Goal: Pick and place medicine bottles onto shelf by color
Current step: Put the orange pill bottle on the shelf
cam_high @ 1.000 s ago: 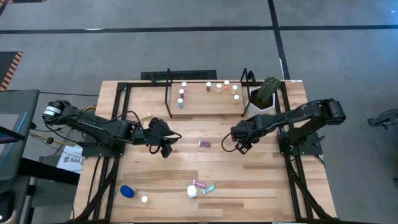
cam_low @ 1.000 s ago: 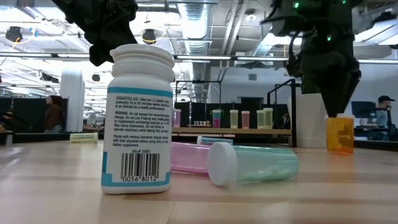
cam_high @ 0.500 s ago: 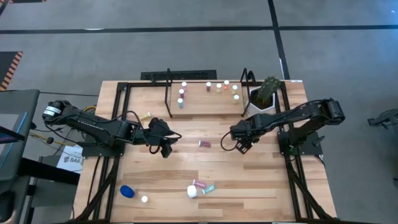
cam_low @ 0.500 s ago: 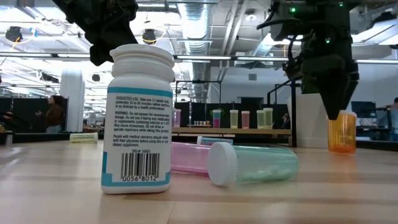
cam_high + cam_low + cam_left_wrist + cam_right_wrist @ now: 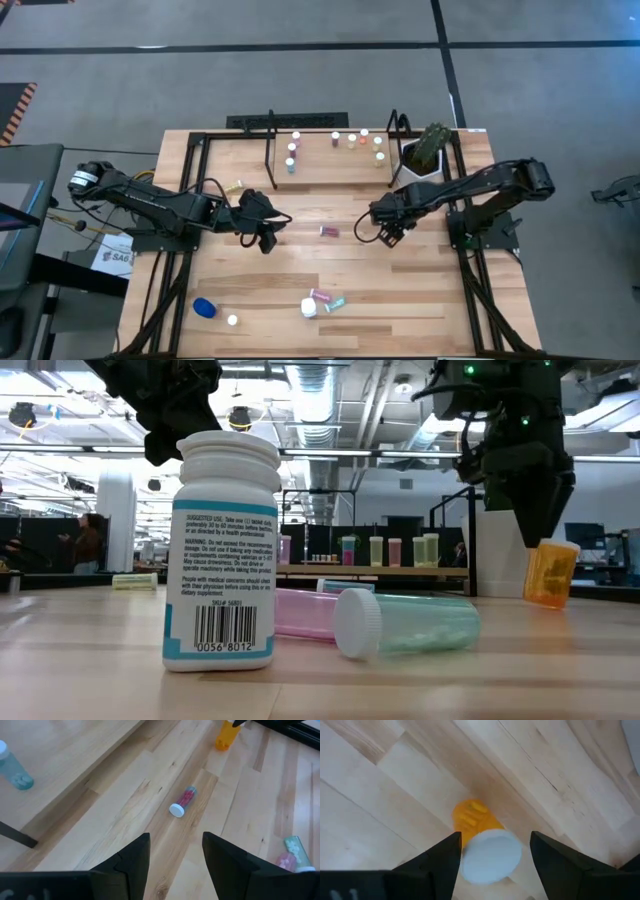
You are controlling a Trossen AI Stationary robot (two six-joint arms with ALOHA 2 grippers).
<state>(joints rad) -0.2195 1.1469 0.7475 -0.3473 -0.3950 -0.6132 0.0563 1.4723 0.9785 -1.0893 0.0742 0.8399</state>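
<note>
The right hand (image 5: 492, 852), spread, straddles the tilted orange bottle (image 5: 482, 842) to pinch it for the shelf (image 5: 330, 165); the left hand (image 5: 175, 855) waits spread.

Eight small bottles (image 5: 335, 137) stand on one shelf (image 5: 330, 165). Six more bottles (image 5: 329, 231) sit on the table (image 5: 300, 270). Two robot arms (image 5: 150, 200) and one potted plant (image 5: 428, 150).
</note>
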